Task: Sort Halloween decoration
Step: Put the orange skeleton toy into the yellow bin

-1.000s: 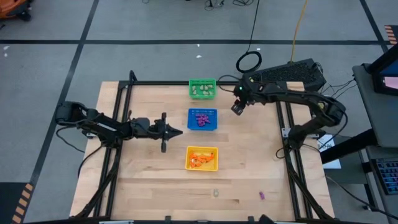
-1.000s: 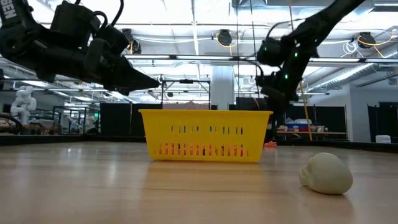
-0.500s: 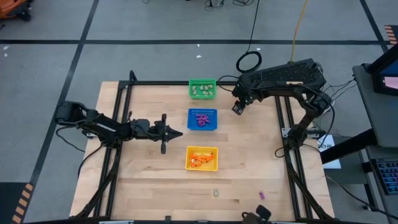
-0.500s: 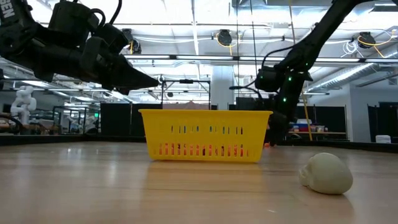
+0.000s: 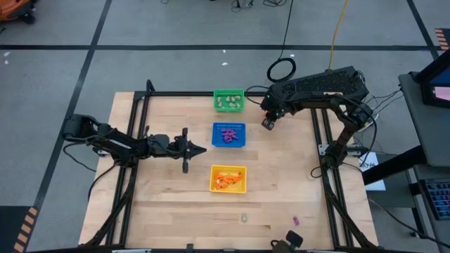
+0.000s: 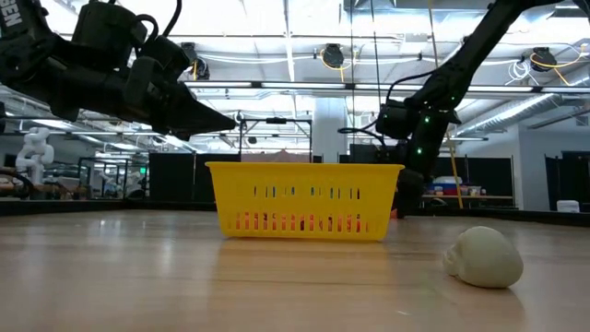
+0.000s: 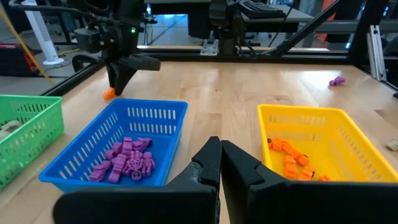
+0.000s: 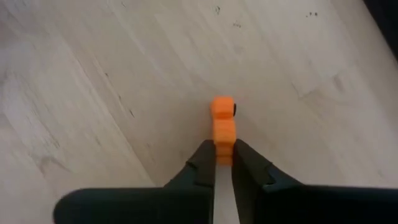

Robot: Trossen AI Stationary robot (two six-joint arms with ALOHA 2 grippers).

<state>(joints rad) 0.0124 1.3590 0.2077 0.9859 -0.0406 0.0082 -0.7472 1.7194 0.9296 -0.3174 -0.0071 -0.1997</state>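
We see the right claw [image 8: 224, 163] low over the desk [image 8: 93, 74], pinching an orange trinket [image 8: 222, 121] by its near end, left claw [image 7: 220, 163] pressed together, empty

- Three baskets stand in a line down the middle of the table [image 5: 162, 204]: green basket [image 5: 228, 100], blue basket [image 5: 228, 134], yellow basket [image 5: 228, 178], with narrow gaps between them.
- Bare wood lies open on either side of that line.
- The near edge holds only a pale trinket [image 5: 244, 218] and a purple trinket [image 5: 296, 221], well apart.
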